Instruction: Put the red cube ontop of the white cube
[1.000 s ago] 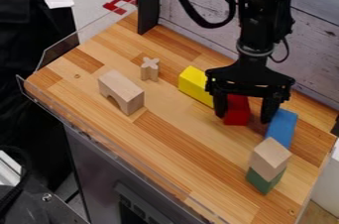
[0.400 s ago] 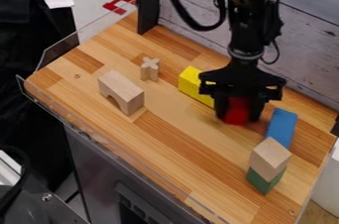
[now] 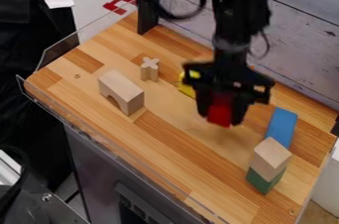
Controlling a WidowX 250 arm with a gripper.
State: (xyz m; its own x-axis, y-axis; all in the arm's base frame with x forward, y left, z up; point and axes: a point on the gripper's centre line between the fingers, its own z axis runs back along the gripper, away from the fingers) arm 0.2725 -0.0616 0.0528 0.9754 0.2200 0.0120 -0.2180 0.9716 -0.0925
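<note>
My gripper point(image 3: 222, 112) hangs over the right middle of the wooden table, shut on the red cube point(image 3: 220, 111), which sits between its two fingers and looks raised off the surface. To the right and nearer the camera, a pale wooden cube point(image 3: 270, 157) rests on top of a green block point(image 3: 265, 181). I see no plainly white cube; this pale one is the closest match.
A blue block point(image 3: 282, 126) lies right of the gripper. The yellow block point(image 3: 188, 85) is partly hidden behind the gripper. Farther left stand a wooden arch point(image 3: 121, 92) and a small cross-shaped piece point(image 3: 150, 69). A clear rim point(image 3: 119, 154) edges the table point(image 3: 179, 153).
The fingers closed on the red cube, which stood on the table between them earlier. Gripper and cube have since moved left and appear lifted, covering more of the yellow block.
</note>
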